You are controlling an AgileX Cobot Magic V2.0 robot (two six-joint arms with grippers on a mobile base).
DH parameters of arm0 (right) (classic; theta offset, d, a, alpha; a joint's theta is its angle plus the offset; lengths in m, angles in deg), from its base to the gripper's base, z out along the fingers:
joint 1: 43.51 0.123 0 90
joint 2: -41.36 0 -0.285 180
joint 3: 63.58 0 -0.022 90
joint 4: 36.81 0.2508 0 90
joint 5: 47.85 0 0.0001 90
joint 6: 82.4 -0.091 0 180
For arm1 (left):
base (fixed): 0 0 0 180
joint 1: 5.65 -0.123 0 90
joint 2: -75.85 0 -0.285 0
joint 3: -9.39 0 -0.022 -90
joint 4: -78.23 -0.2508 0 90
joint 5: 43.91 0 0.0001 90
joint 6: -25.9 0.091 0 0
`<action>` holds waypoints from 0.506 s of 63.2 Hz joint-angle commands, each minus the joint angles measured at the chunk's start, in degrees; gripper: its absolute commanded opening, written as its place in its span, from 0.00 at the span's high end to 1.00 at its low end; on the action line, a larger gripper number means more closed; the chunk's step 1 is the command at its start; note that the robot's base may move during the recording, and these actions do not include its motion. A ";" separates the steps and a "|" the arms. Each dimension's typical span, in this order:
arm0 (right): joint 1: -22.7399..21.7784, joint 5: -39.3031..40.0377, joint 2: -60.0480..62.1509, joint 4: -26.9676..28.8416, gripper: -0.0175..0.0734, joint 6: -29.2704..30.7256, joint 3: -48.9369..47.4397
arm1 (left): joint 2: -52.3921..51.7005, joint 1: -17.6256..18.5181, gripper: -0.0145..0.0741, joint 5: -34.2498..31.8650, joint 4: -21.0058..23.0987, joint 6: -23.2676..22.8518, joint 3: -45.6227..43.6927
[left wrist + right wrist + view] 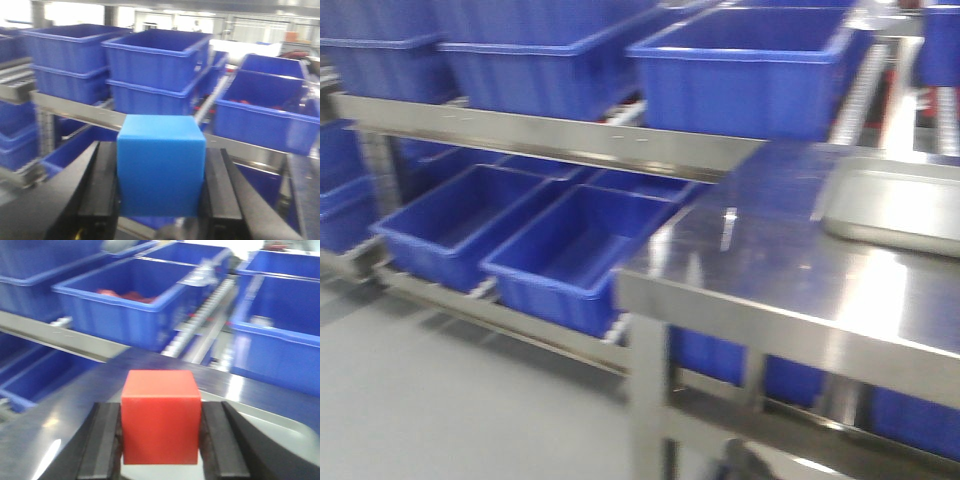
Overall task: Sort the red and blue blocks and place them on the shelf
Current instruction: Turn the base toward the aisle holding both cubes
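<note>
Left wrist-mounted view showed the left gripper [161, 162] clamped on the blue block [161, 172], held facing the shelf [75, 105] and its blue bins [155, 55], likely for placing. Rightward, the right gripper [161, 412] pinched the red block [161, 420] above the steel table [65, 430], apparently awaiting its own tier.

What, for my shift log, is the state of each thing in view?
Blue block: clamped in the left gripper.
Red block: clamped in the right gripper.
Tray: on the table, visible part empty.
Upper bin: holds red pieces.
Lower bins: empty.
</note>
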 commanded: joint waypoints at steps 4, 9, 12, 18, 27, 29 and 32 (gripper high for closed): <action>-0.14 4.87 -0.10 -0.22 0.75 -0.04 -1.76 | 0.49 -0.09 0.70 -4.87 0.54 -0.25 -1.58; -0.14 4.87 -0.10 -0.22 0.75 -0.04 -1.76 | 0.49 -0.09 0.70 -4.87 0.54 -0.25 -1.58; -0.14 4.87 -0.10 -0.22 0.75 -0.04 -1.76 | 0.49 -0.09 0.70 -4.87 0.54 -0.25 -1.58; -0.14 4.87 -0.10 -0.22 0.75 -0.04 -1.76 | 0.49 -0.09 0.70 -4.87 0.54 -0.25 -1.58; -0.14 4.87 -0.10 -0.22 0.75 -0.04 -1.76 | 0.49 -0.09 0.70 -4.87 0.54 -0.25 -1.58; -0.14 4.87 -0.10 -0.22 0.75 -0.04 -1.76 | 0.49 -0.09 0.70 -4.87 0.54 -0.25 -1.58; -0.14 4.87 -0.10 -0.22 0.75 -0.04 -1.76 | 0.49 -0.09 0.70 -4.87 0.54 -0.25 -1.58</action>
